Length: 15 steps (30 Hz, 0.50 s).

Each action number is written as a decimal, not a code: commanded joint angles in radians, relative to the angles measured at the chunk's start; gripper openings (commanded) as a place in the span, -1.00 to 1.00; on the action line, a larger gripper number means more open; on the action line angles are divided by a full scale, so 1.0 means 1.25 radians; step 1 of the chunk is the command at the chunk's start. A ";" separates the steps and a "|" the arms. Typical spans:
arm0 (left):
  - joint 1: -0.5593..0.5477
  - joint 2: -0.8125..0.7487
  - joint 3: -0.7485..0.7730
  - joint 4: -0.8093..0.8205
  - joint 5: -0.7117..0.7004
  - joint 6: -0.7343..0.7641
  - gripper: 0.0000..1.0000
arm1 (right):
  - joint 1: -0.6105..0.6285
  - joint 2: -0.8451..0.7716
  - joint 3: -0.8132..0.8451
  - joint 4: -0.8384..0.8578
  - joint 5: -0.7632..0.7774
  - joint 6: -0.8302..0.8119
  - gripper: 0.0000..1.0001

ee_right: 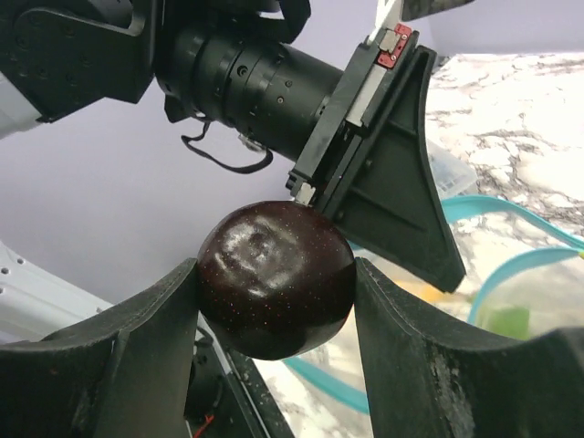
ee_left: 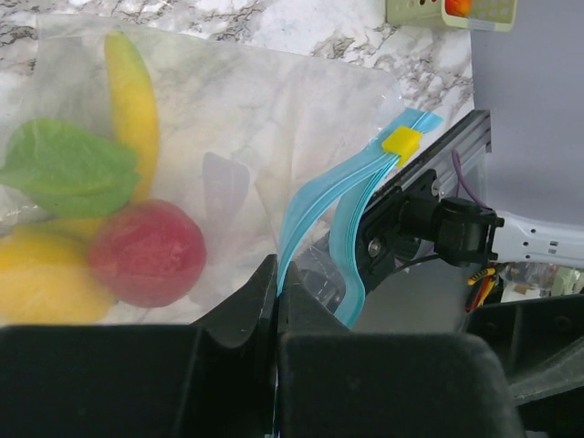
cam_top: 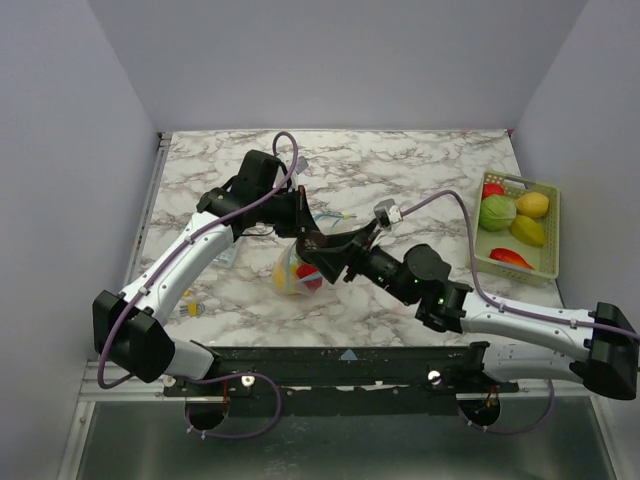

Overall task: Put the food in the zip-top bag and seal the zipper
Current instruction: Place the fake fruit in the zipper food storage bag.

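Above the bag (ee_left: pixel 228 119), my right jaws clasp a dark fruit (ee_right: pixel 276 278), my left jaws pinch the blue strip (ee_left: pixel 312 208); released off-centre, it could miss the mouth.

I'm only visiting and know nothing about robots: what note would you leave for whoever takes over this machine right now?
Left gripper: shut on the zipper at the zip-top bag's open mouth.
Right gripper: shut on a dark red fruit near that mouth.
Done: banana, green leaf, red fruit and yellow piece are in the bag.
Left: drop this fruit in, fetch the remaining food from the basket, seal.
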<state>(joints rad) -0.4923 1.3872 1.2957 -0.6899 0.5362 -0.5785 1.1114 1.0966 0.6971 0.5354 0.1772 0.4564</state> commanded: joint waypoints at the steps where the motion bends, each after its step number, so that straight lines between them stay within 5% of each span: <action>1: 0.002 -0.021 0.027 0.010 0.047 -0.023 -1.00 | 0.001 0.060 0.014 0.060 -0.026 -0.007 -0.80; 7: 0.006 -0.034 0.034 0.006 0.047 -0.026 -1.00 | 0.002 0.084 0.012 -0.006 0.023 -0.117 -0.79; 15: 0.010 -0.030 0.036 -0.003 0.041 -0.016 -1.00 | 0.009 0.047 -0.006 -0.090 0.078 -0.076 -0.69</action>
<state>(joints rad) -0.4870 1.3739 1.3025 -0.6903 0.5587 -0.5968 1.1118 1.1801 0.7002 0.4995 0.2020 0.3470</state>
